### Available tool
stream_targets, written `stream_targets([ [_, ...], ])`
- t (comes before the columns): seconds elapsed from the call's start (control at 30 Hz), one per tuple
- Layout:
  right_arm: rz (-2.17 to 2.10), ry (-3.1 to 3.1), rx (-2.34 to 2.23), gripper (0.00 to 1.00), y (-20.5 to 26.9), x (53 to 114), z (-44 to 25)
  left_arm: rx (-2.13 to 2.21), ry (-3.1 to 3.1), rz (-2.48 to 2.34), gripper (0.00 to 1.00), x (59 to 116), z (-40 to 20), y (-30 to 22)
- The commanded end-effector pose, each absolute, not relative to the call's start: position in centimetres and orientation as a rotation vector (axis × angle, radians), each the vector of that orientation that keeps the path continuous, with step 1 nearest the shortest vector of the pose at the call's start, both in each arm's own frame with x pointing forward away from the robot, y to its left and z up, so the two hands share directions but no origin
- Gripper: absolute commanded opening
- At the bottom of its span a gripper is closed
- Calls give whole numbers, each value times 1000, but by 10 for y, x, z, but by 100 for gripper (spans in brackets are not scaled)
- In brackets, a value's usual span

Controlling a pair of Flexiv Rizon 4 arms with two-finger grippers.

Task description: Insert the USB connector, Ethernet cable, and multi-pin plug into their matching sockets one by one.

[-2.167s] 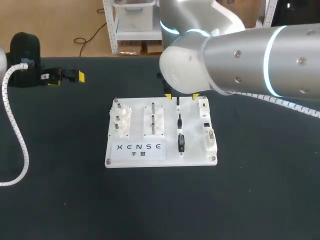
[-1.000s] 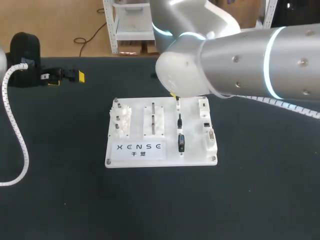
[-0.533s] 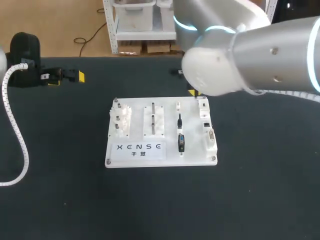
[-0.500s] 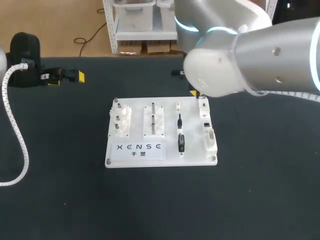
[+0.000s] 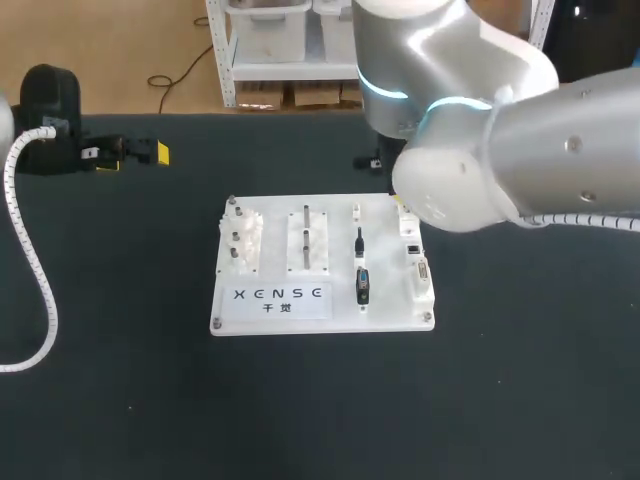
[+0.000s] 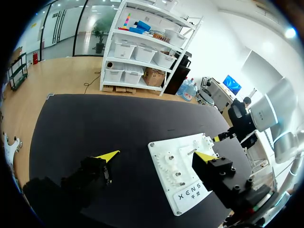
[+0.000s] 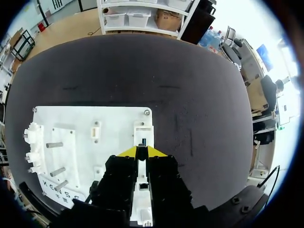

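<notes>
The white board [image 5: 278, 240] lies mid-table. On it rest the black Ethernet cable end [image 5: 359, 241] and the multi-pin plug [image 5: 362, 286]; a column of white sockets [image 5: 418, 268] lines its right edge. In the right wrist view my right gripper [image 7: 142, 151] is shut on a small dark USB connector [image 7: 143, 141], just over the top socket block [image 7: 143, 130] of the board [image 7: 80, 123]. In the head view my right arm hides that gripper. My left gripper [image 5: 135, 155] rests far left of the board, open and empty [image 6: 156, 155].
Clear peg blocks [image 5: 243, 238] and a second white fixture [image 5: 308, 240] stand on the board's left half. A small white holder [image 7: 96, 129] near the board's far edge is empty. The left arm's white coiled cable [image 5: 40, 280] runs along the table's left side.
My right arm has swung right from the small holder at the board's far edge to the socket column. The dark connector that sat in that holder is gone from it. The left arm is still.
</notes>
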State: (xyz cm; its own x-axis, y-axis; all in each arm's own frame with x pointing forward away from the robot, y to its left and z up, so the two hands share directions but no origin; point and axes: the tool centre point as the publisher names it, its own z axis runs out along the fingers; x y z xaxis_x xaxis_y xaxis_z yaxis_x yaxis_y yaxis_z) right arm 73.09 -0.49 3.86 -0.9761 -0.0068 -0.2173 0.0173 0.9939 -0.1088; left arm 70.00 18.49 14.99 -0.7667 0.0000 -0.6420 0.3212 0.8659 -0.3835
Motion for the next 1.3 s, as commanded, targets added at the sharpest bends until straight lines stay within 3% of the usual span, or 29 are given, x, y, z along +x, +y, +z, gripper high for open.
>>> stream_targets([
  [0.03, -163, 2897, 13, 0, -7, 731, 35, 231, 2374, -637, 100, 700, 150, 185],
  [1.3, -210, 2931, 54, 0, -17, 733, 17, 231, 2374, -637, 100, 700, 150, 185],
])
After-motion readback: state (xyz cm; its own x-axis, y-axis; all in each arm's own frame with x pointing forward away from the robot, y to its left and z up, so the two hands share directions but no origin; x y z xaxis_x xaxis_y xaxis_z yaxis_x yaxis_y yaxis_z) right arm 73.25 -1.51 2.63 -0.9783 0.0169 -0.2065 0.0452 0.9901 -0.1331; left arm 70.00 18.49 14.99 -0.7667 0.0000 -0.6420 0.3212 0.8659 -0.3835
